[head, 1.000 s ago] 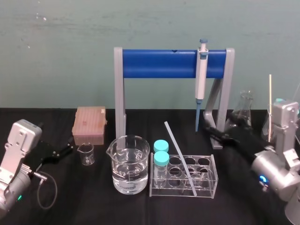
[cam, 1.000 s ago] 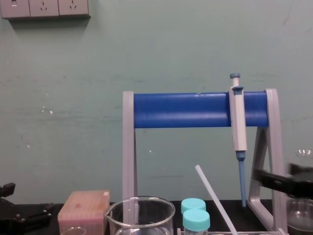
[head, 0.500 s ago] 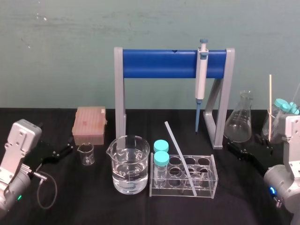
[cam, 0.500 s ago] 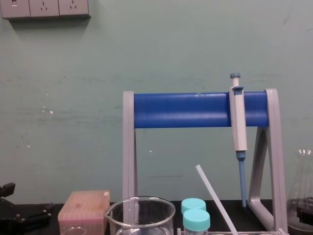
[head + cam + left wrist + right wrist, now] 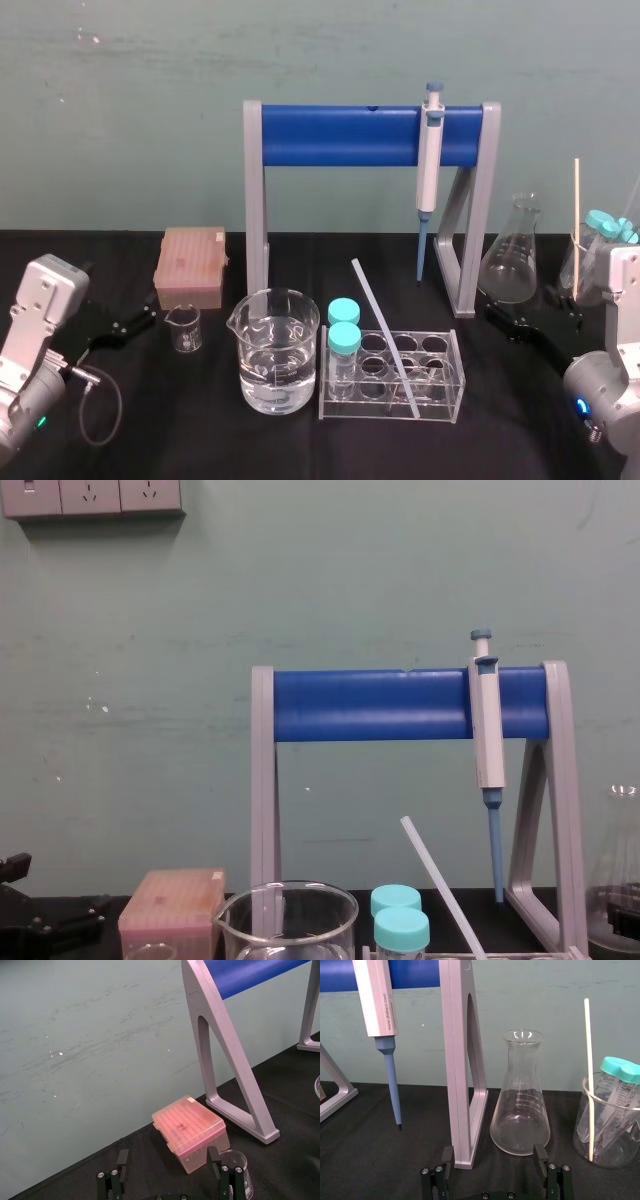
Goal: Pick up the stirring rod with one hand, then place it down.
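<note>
Neither of your pincers has the stirring rod [image 5: 383, 335] at this moment. It leans free in the clear tube rack [image 5: 456, 390], with its lower end down in a front hole and its upper end tilted up and back toward the blue stand [image 5: 340, 137]. Your right pincer [image 5: 532, 320] sits low over the black table with its jaws spread wide and nothing between them. Its wrist view puts the conical flask [image 5: 520, 1105] just ahead of it and the stand's grey leg ahead, a little toward its left. From that pincer the rod lies off to the left and well apart, with the rack's near end between them. Your left pincer [image 5: 148, 320] is parked at the far side, also spread and empty. The pink tip box [image 5: 190, 1127] is just ahead of it, and the rod is well off to its right, beyond the water beaker [image 5: 278, 365]. With the rod at rest and both pincers empty, you are already finished, and your right pincer has drawn back to rest. Nothing is left to do. Don't mistake the thin pale stick [image 5: 588, 1080], standing in the glass ahead and to that pincer's right, for your rod.
</note>
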### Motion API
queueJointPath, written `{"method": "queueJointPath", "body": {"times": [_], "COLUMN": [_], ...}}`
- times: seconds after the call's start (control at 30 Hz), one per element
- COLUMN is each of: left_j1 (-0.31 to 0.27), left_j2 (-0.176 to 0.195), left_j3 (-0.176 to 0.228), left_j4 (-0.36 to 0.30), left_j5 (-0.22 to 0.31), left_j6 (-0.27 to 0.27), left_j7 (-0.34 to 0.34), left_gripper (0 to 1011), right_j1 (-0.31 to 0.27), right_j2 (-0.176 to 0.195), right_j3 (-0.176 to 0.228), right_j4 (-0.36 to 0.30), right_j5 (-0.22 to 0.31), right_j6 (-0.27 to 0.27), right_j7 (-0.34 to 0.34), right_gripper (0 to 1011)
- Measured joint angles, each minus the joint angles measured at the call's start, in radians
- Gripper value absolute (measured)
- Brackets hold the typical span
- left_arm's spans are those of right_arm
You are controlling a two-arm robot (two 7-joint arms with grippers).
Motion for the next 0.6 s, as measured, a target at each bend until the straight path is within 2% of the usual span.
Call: {"method": "queueJointPath", "body": {"times": [0.6], "left_j1": [0.000], "left_j2": [0.000], "left_j3": [0.000], "left_j4": [0.000], "left_j5": [0.000], "left_j6": [0.000], "left_j7": [0.000], "left_gripper": [1000], "right_j1": [0.001], "right_j2": [0.001], "right_j3": [-0.001], "right_j4": [0.000], "right_j5": [0.001], "right_j6": [-0.001], "right_j7": [0.001], "right_gripper": [1003]}}
